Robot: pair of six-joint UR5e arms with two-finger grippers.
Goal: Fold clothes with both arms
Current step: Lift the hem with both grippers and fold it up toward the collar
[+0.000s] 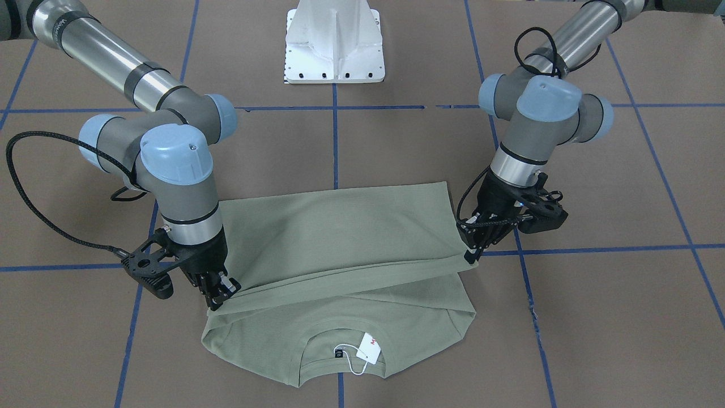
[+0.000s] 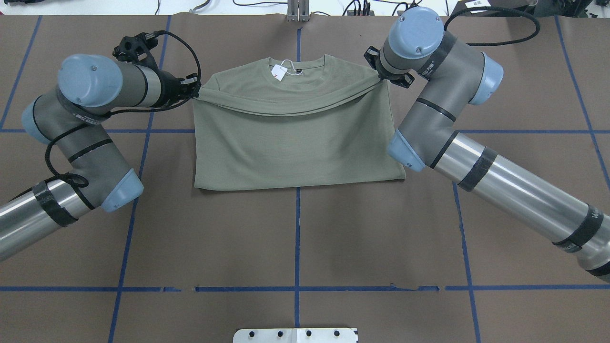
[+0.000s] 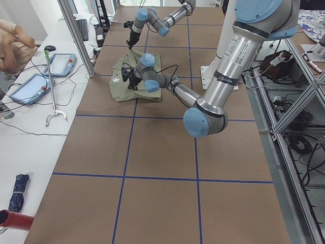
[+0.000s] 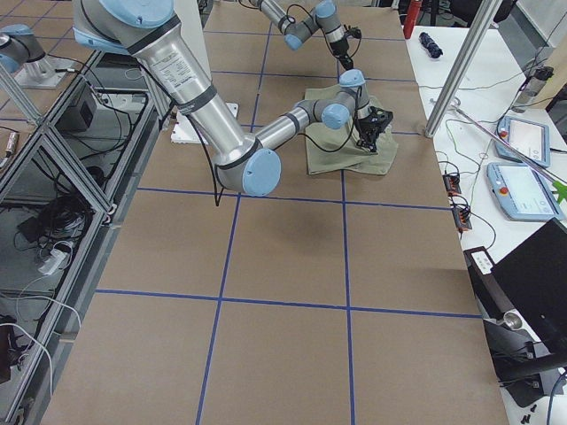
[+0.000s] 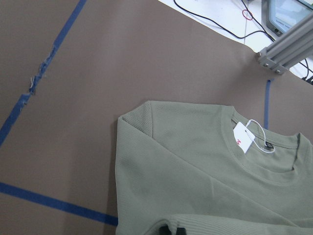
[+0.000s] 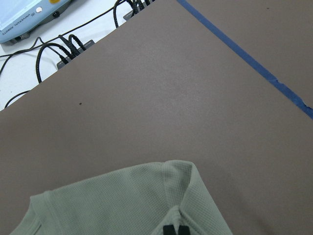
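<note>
The pale green shirt (image 2: 295, 143) lies flat with its lower half folded up over the chest, and the folded hem sags in a curve just below the collar. A white hang tag (image 2: 279, 72) sits at the neck. My left gripper (image 2: 195, 90) is shut on the hem corner at the shirt's right shoulder, on the right side of the front view (image 1: 473, 253). My right gripper (image 2: 381, 81) is shut on the opposite hem corner (image 1: 220, 297). Each wrist view shows closed black fingertips (image 5: 171, 230) (image 6: 174, 230) pinching green fabric (image 5: 195, 186) (image 6: 122, 205).
The white pedestal base (image 1: 334, 45) stands behind the shirt on the robot's side. Blue tape lines (image 2: 296, 238) grid the brown table. Beyond the far edge are cables (image 6: 63, 46), tablets (image 3: 61, 63), an aluminium post (image 5: 288, 44) and a person's hand (image 3: 12, 46).
</note>
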